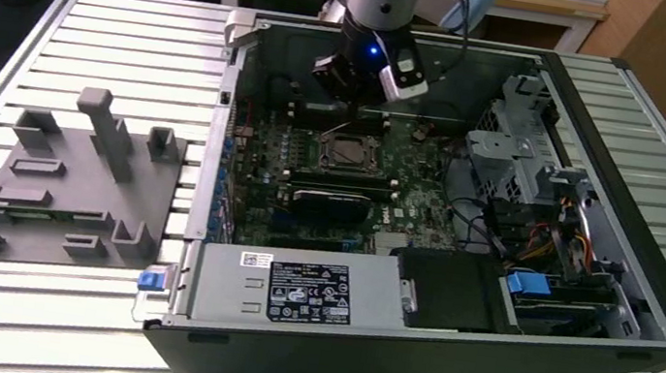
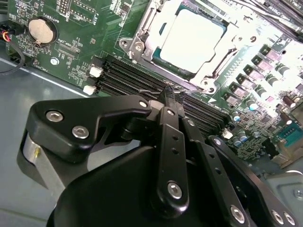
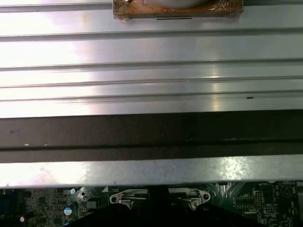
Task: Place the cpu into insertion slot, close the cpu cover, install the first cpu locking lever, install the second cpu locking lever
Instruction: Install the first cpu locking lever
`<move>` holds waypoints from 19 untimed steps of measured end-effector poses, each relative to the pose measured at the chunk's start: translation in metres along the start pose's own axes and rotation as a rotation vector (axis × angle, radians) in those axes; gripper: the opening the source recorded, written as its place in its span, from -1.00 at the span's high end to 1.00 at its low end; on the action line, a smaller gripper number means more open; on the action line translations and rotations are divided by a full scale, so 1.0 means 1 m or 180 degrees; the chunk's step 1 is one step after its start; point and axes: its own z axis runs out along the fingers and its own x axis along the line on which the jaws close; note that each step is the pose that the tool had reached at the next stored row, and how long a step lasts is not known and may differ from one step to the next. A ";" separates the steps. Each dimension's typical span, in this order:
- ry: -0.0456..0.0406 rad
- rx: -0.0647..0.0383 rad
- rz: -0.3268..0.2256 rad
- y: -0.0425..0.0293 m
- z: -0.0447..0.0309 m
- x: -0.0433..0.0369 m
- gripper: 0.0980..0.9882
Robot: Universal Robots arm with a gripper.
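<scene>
Your gripper [image 2: 171,94] has fingers pinched together on thin wire locking lever [image 2: 156,91], tips just beside insertion slot [image 2: 142,45], above memory slots [image 2: 123,78]. One cpu [image 2: 191,40] seated in slot, silvery top up; cpu cover [image 2: 215,71] lies closed around it. One coin battery [image 2: 40,29] on green board [image 2: 75,19]. In exterior view, gripper [image 1: 352,101] hangs inside open computer case [image 1: 632,287]. White label on power supply [image 1: 292,288], print too small to read. One grey fixture tray [image 1: 71,189] on slatted table [image 1: 121,20], well apart.
</scene>
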 end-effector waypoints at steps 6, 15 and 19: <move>-0.0023 -0.0005 -0.0007 0.0001 0.0004 -0.0013 0.95; -0.0024 -0.0005 -0.0006 0.0003 0.0038 -0.0069 0.95; -0.0024 -0.0004 -0.0007 0.0003 0.0061 -0.0088 0.95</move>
